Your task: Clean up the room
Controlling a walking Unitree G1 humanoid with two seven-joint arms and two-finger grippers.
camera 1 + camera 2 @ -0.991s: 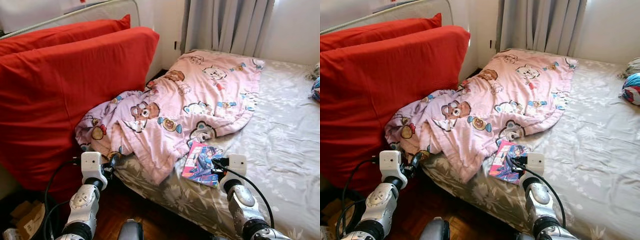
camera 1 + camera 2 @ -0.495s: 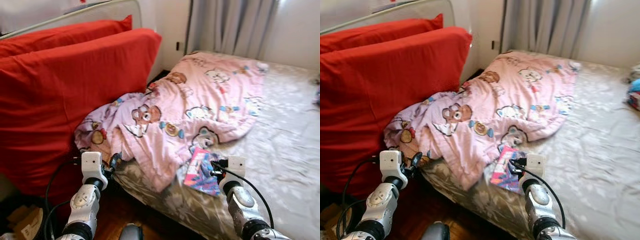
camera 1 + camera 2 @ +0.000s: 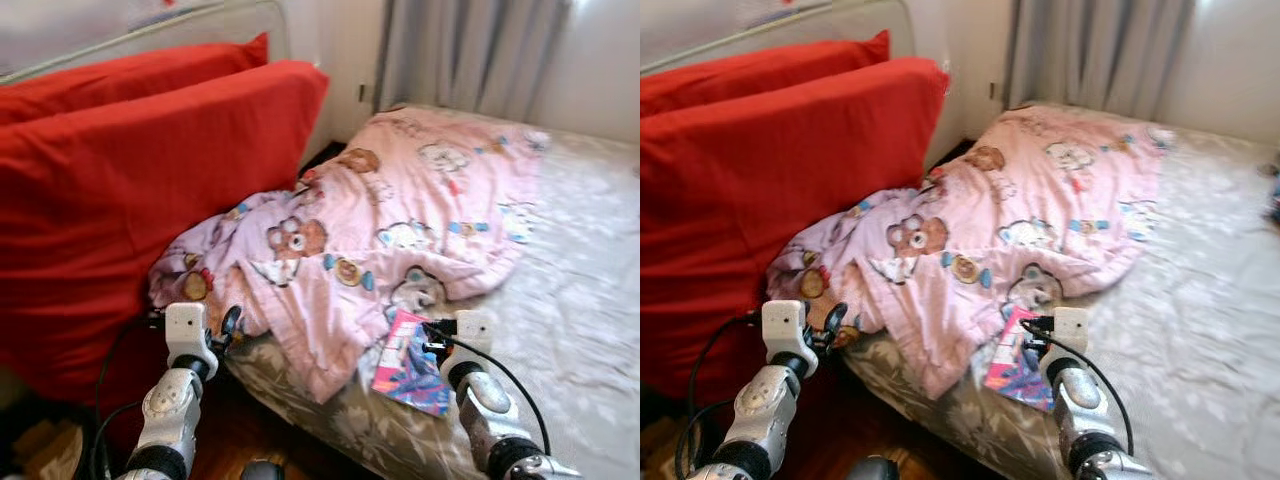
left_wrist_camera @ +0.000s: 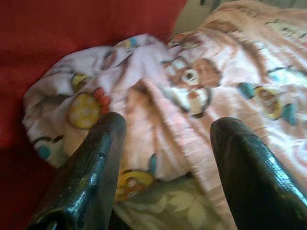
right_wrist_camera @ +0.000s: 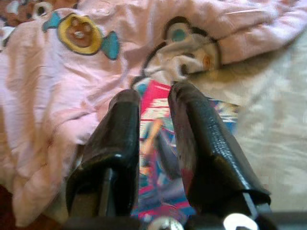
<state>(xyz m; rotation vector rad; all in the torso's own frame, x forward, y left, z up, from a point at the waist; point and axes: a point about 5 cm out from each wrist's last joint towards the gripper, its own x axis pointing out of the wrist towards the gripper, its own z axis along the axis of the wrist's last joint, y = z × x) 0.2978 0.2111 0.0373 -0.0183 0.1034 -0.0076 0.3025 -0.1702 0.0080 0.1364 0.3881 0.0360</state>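
Note:
A pink cartoon-bear blanket (image 3: 400, 210) lies crumpled across the bed's near corner, spilling over the edge. A bright comic magazine (image 3: 410, 362) lies on the grey flowered sheet (image 3: 590, 300) beside the blanket's hem. My right gripper (image 3: 430, 338) hovers just over the magazine (image 5: 154, 139); its fingers (image 5: 120, 134) stand close together with only a narrow slit and hold nothing. My left gripper (image 3: 228, 325) is open at the bed's corner, pointing at the bunched end of the blanket (image 4: 182, 86) without touching it.
Two large red pillows (image 3: 130, 190) lean against a rail (image 3: 150, 30) on the left, close to the blanket. Grey curtains (image 3: 470, 55) hang behind the bed. Dark wooden floor (image 3: 230, 440) shows below the bed edge between my arms.
The whole picture has shifted and blurred slightly, so the camera has moved. Both arms have moved with it, and the blanket and magazine lie as before.

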